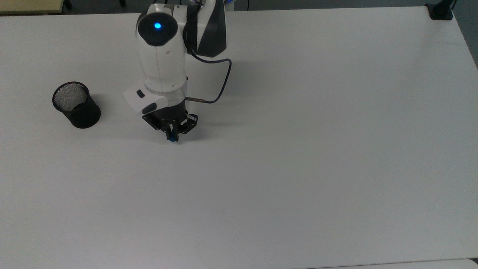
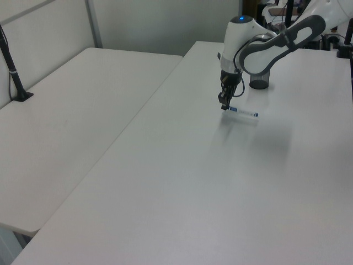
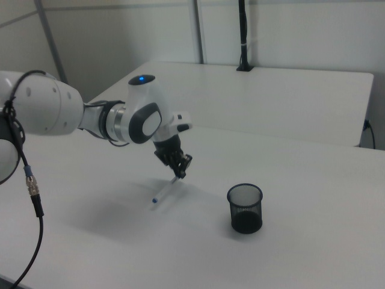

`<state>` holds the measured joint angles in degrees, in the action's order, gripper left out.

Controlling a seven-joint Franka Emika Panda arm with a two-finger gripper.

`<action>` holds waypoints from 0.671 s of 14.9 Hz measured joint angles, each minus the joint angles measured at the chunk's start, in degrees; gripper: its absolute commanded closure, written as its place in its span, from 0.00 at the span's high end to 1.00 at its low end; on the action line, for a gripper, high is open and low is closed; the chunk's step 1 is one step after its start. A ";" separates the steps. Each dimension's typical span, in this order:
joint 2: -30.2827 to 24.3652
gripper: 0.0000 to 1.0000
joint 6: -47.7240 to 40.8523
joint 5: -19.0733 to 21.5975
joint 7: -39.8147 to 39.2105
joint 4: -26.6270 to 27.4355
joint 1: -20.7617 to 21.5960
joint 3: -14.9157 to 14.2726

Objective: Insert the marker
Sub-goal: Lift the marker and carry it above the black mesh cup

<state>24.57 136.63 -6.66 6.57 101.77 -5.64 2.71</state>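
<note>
Gripping the marker [image 2: 243, 112] by its blue-capped end, the gripper [image 2: 224, 105] fingers hold it just above the white tabletop [image 1: 298, 149] (tilted), well apart from the black mesh cup [image 1: 76, 105].

A robotics lab or office-like test room: long plain white tables [image 2: 99, 110] stand side by side, black clamp-on posts [image 3: 242, 36] rise from their edges, pale partition walls [image 3: 289, 30] close the back, and a white robot arm [image 3: 120, 120] works at 1 table.
</note>
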 measured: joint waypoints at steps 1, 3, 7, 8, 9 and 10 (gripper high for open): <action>-1.56 0.00 0.04 0.00 0.39 -0.40 -0.73 -0.08; -5.72 0.00 0.05 0.21 0.58 -0.94 -2.99 -0.19; -14.24 0.00 0.61 2.08 -0.20 -0.85 -9.17 -0.54; -15.58 0.00 1.91 2.69 -1.79 -0.47 -10.72 -0.63; -16.77 0.00 3.68 3.84 -4.39 0.44 -12.33 -0.72; -17.68 0.00 5.99 5.23 -7.44 1.79 -13.83 -0.79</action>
<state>6.89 142.61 -1.43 -0.87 103.56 -19.48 1.91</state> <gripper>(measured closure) 0.824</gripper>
